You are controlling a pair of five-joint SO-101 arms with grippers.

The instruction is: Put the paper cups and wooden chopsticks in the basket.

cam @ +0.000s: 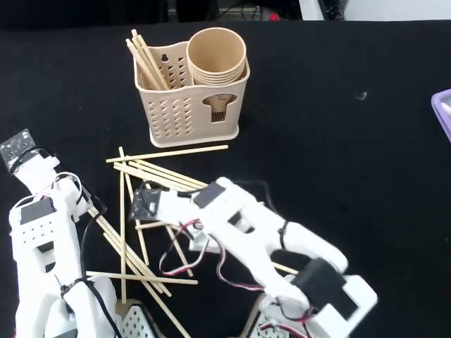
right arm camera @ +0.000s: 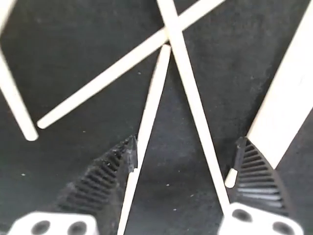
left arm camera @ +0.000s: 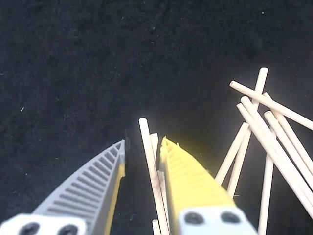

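White plastic nearest, along the bottom of the high view: left arm at lower left, right arm at lower centre, both low over the scatter.

Left gripper, one grey jaw and one yellow: parted narrowly around two pale wooden sticks lying against the yellow jaw, with a dark gap on the grey side. Not clamped, as far as can be told.

Right gripper, black jaws: spread wide, grasping nothing, straddling two thin sticks crossed on the cloth.

Next, lower left to centre of the high view: loose round wooden chopsticks strewn over the black cloth table. Comes to roughly a dozen; cannot be counted exactly because of overlaps and cover from the arms. All yet to be put away.

Farthest, upper centre: beige perforated plastic basket with two compartments.
- Left compartment: holds three or four stowed chopsticks, leaning toward upper left.
- Right compartment: holds a nested stack of tan paper cups, upright, about four or five by the rims.
- No cup seen loose on the table.

Judged from this: cups apparently done, chopsticks barely begun, with perhaps a quarter in and the larger share out. Calls for many more pick-ups, probably one or two sticks at a time.
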